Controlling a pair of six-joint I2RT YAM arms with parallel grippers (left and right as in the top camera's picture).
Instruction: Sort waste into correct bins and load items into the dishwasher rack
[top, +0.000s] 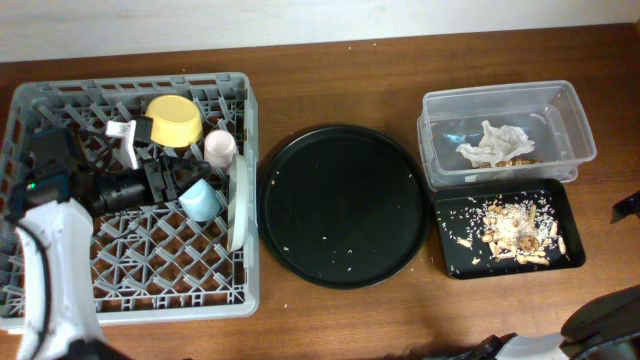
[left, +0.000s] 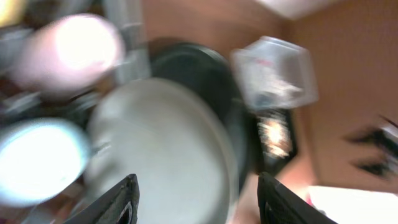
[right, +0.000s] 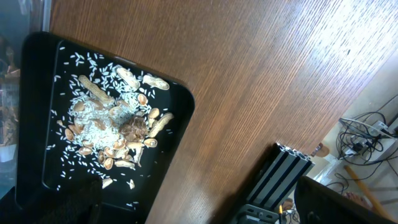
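Overhead: napkin (top: 492, 143), food scraps (top: 515, 232) binned at 3 o'clock; bowl (top: 173, 120), cups (top: 203, 200), plate (top: 240, 205) racked; your left gripper (left: 198, 182), right gripper (right: 198, 196) gape empty

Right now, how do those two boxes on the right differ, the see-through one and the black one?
The clear tub is transparent and deep; the black tray is opaque and shallow. The clear tub holds a crumpled white napkin; the black tray holds rice and peanut shells. Both are rectangular, similar in footprint, and sit close together on the table's right side.
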